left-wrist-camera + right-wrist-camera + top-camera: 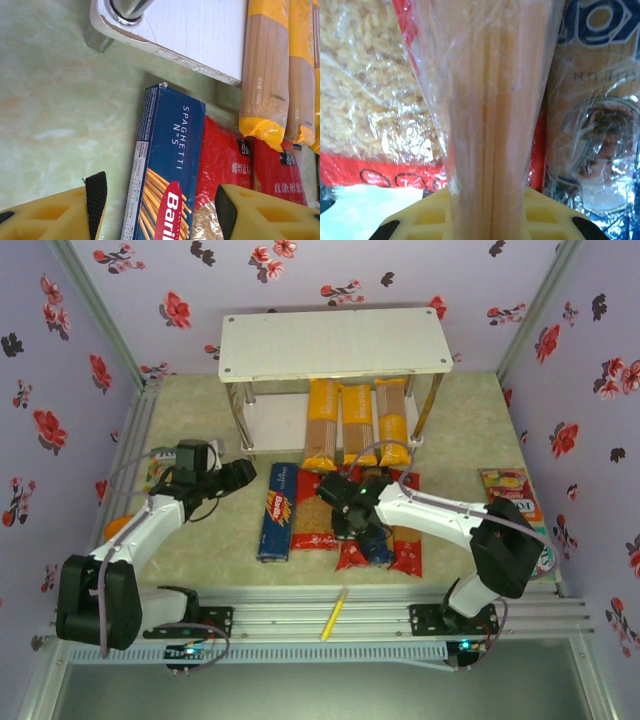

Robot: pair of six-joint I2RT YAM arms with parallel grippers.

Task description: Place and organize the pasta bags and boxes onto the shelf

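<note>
The right claw is pinched narrow on a spaghetti bag in the pile at the middle of the worktop, and the bag's long axis runs near-to-far toward the shelf just beyond. The shelf's lower tier holds three yellow-ended bags side by side, with room to their left. The left claw, half open and holding nothing, hovers just left of the blue box

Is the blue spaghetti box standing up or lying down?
Lying down. The blue box lies flat on the table, in front of the shelf, printed face up.
</note>
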